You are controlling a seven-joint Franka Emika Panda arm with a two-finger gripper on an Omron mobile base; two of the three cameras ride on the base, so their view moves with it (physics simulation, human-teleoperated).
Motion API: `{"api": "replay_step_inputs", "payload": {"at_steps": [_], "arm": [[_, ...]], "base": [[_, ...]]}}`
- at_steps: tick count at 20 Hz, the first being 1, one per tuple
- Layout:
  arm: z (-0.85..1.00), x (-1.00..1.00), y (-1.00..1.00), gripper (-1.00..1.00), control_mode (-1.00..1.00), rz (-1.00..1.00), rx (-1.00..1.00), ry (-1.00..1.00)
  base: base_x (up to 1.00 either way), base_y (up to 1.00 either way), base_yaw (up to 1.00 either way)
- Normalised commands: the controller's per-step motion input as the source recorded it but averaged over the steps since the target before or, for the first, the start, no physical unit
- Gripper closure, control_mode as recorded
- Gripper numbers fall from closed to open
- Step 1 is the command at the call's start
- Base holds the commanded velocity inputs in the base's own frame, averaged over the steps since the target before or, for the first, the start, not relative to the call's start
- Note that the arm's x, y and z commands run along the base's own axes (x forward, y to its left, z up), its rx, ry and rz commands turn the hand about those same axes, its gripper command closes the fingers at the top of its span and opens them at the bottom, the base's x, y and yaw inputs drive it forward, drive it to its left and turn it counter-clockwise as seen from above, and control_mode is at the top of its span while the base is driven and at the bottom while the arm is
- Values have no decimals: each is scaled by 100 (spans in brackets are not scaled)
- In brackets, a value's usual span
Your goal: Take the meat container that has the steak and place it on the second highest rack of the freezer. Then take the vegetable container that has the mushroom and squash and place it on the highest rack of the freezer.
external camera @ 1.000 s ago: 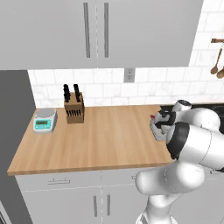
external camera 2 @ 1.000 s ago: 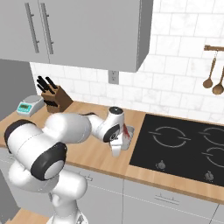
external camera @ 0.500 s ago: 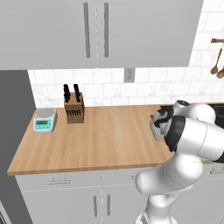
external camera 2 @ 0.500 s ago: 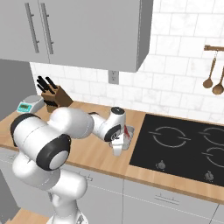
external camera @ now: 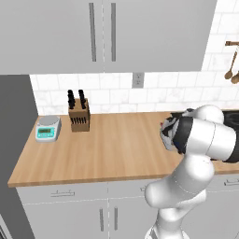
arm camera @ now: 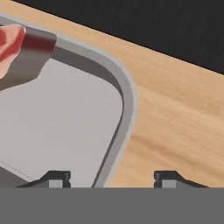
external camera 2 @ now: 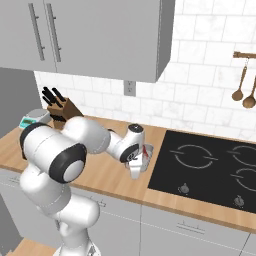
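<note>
Two dark fingertips now straddle the rim of the grey meat container, one over its smooth floor and one over the counter, the gripper standing narrower than a second ago but, from my remote station, not visibly clamped yet. That closing suggests I am about to take hold for the freezer's second-highest rack. The steak, a glossy red slab, lies in the tray's far corner; the rounded-cornered tray sits on grained wood just beside the matte black cooktop.
</note>
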Motion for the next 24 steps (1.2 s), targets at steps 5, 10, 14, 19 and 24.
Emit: {"api": "replay_step_inputs", "payload": {"at_steps": [5,10,14,19,24], "arm": [[-1,0,0,100,-100,0,0,0],[22,-16,10,100,-100,0,0,-7],[83,-20,24,100,-100,0,0,-16],[68,-45,38,100,-100,3,-1,-22],[64,-59,71,100,-100,7,-5,-15]], "base": [[0,0,0],[0,0,0],[0,0,0],[0,0,0],[0,0,0]]}}
